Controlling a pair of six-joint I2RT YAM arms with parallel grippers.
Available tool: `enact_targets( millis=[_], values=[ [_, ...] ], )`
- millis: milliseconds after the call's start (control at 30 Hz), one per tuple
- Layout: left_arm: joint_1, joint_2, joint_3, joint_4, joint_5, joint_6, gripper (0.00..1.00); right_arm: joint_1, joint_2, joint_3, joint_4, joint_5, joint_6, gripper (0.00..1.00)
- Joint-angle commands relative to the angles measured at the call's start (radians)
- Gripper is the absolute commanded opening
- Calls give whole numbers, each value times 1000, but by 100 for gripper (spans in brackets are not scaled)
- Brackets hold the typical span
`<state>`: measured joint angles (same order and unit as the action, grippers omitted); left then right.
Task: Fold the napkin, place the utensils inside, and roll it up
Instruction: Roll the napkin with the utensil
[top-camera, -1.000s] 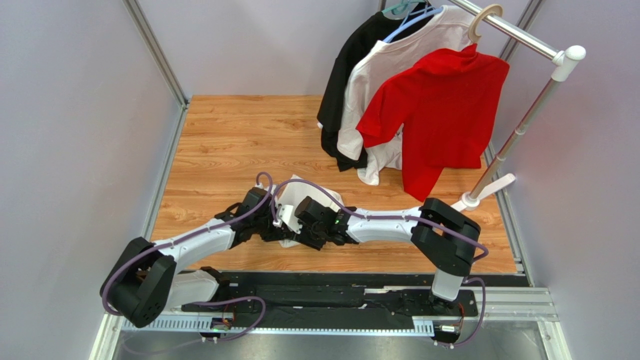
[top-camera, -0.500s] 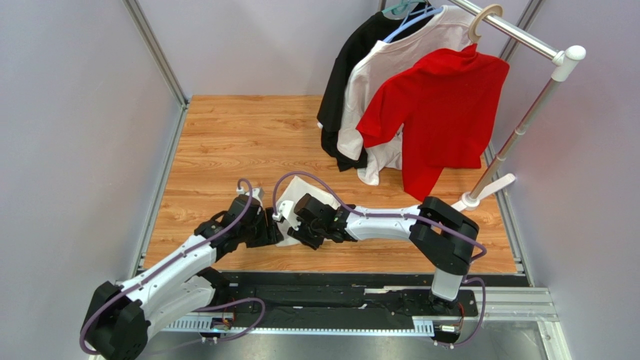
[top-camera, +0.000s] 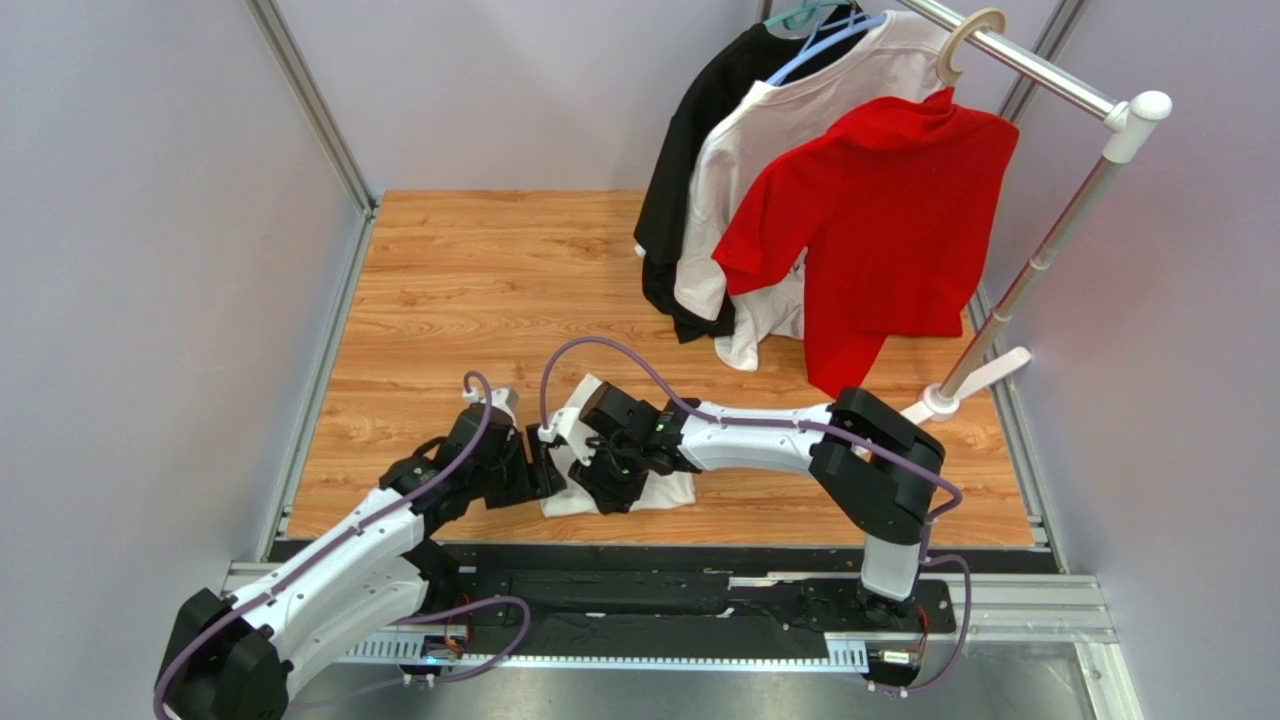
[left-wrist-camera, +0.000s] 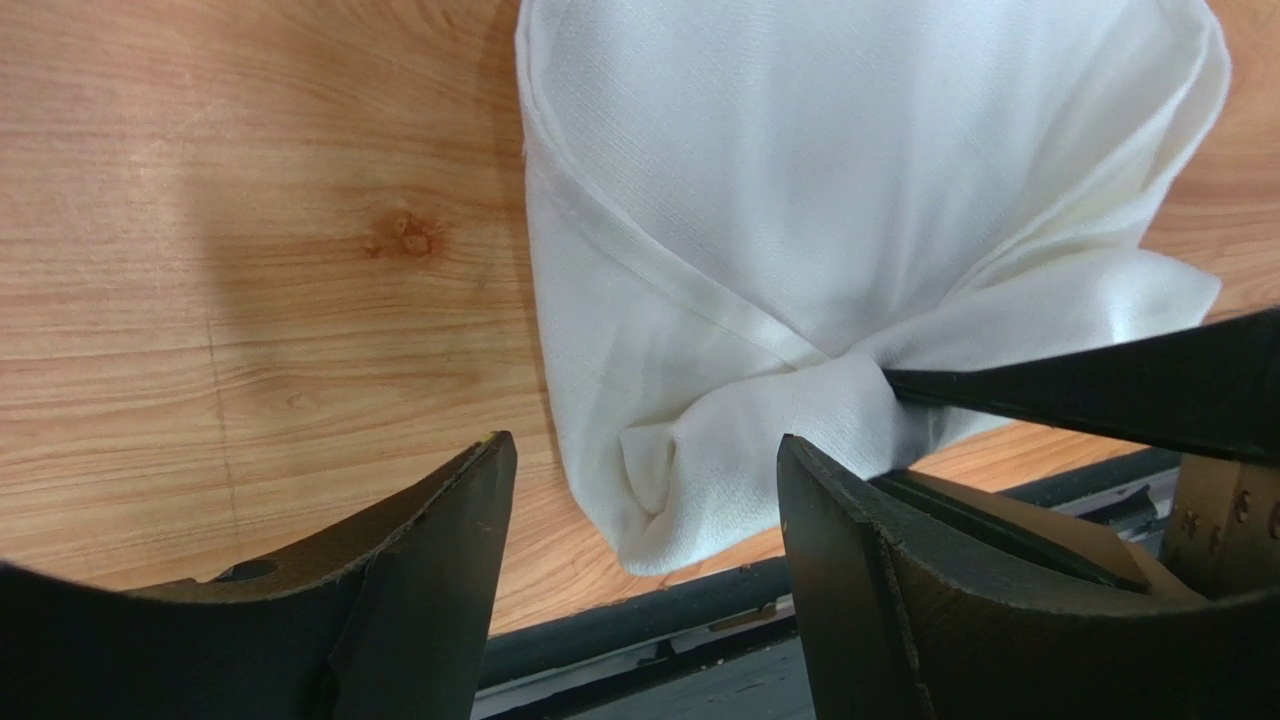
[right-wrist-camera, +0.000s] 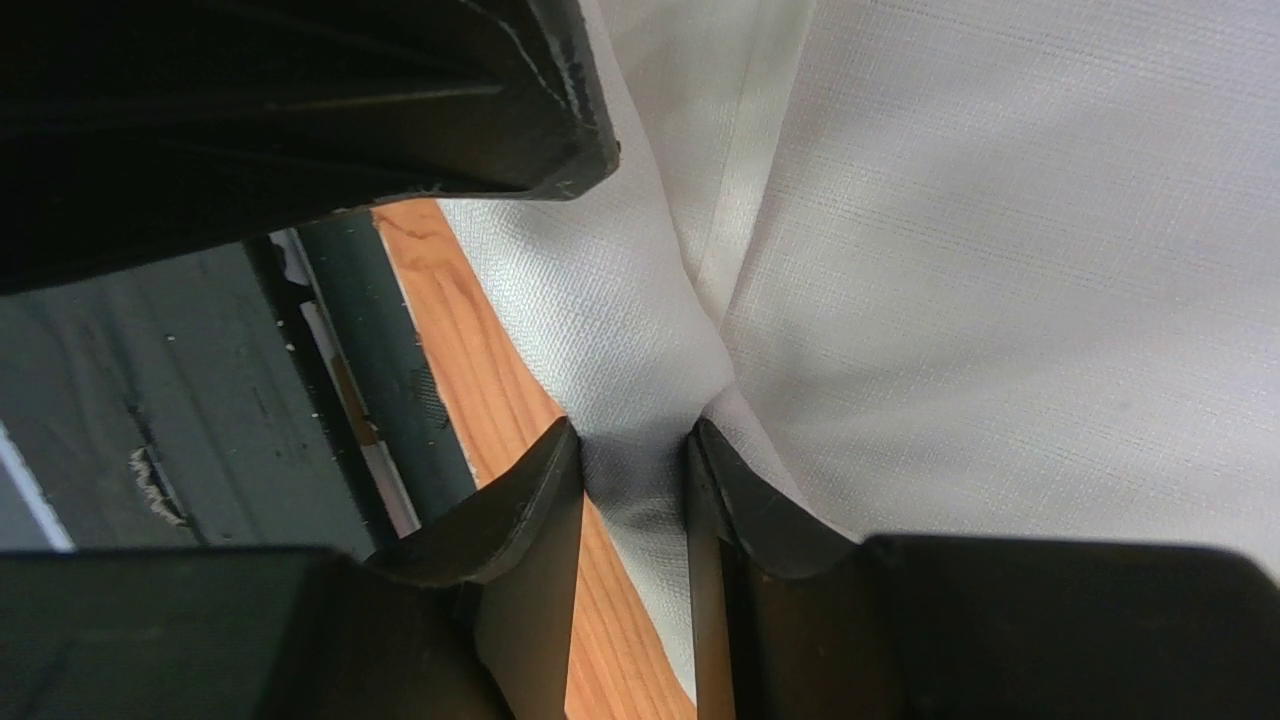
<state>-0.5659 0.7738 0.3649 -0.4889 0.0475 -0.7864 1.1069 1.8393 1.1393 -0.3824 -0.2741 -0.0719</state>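
Wood-grain bench (top-camera: 451, 270) fills the floor of a grey-walled cell, with a clothes rail (top-camera: 1037, 68) at the back right carrying a black shirt (top-camera: 706, 135), a white shirt (top-camera: 781, 165) and a red shirt (top-camera: 879, 225). Near the front edge, well apart from the rail, lies the napkin (top-camera: 661, 491), partly folded and bunched, with both arms reaching in over it.

The right pincer (top-camera: 609, 477) is closed on a gathered ridge of the napkin (right-wrist-camera: 1022, 225). In its wrist view, the right pincer (right-wrist-camera: 634, 438) has cloth squeezed tight between its two fingertips.

The left pincer (top-camera: 541, 473) stands with its jaws wide apart and grips nothing. From its own camera, the left pincer (left-wrist-camera: 646, 450) straddles the napkin's (left-wrist-camera: 842, 195) puckered near corner. The fingers seem clear of the cloth, though the angle leaves that uncertain.
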Motion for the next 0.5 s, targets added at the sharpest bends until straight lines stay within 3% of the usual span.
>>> enact_targets(
  millis=[0,167,333,467],
  values=[
    [8,48,6,26,23,-53,73,-7,87,-21,-204,-112,63,10],
    [8,93,25,19,-9,-48,73,-41,103,-1,-214,-134,101,9],
    [8,157,-4,176,67,-39,62,-78,123,11,-222,-151,116,8],
    [8,237,28,202,66,7,53,-110,132,11,-230,-181,129,8]
  ],
)
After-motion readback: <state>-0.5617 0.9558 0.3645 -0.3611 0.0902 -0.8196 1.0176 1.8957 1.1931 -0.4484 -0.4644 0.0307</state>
